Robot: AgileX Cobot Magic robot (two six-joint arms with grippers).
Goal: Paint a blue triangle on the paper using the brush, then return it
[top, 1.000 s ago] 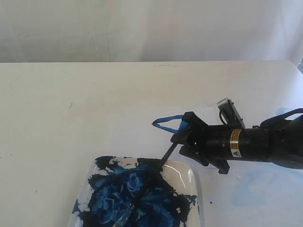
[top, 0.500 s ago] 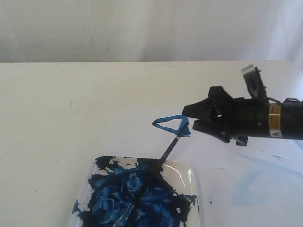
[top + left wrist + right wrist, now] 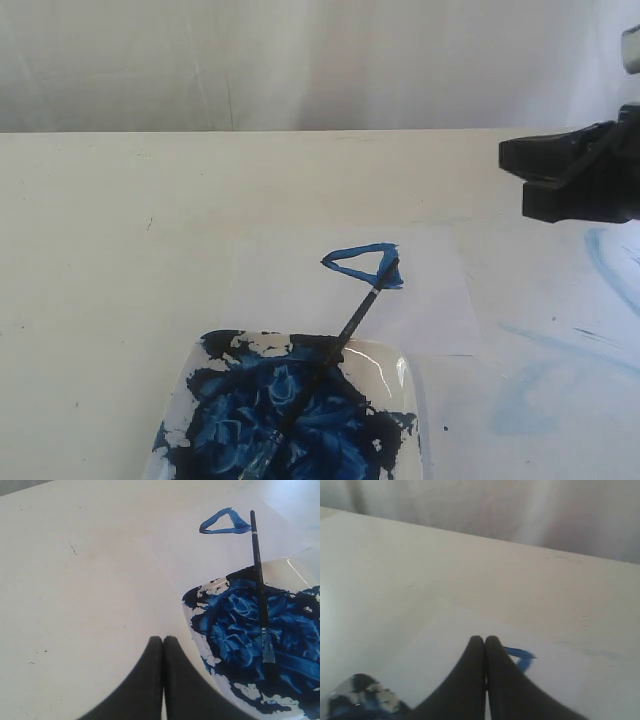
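The blue triangle (image 3: 362, 264) sits on the white paper (image 3: 430, 300), pointing left. The brush (image 3: 340, 345) lies free, its bristles in the dark blue paint of the tray (image 3: 405, 365) and its handle tip resting over the triangle's right side. My right gripper (image 3: 510, 170) hangs shut and empty, high at the right edge, well clear of the brush. The right wrist view shows the triangle beyond this gripper (image 3: 484, 639). My left gripper (image 3: 163, 639) is shut and empty beside the tray (image 3: 195, 630), with the brush (image 3: 259, 590) and triangle (image 3: 222, 522) beyond.
Faint pale-blue smears (image 3: 610, 260) mark the tabletop to the right of the paper, and another patch (image 3: 520, 400) lies near the front right. A white curtain hangs behind the table's far edge.
My right gripper let go of the brush handle, then rose and pulled back to the right. The brush stayed lying in the tray with its tip over the triangle.
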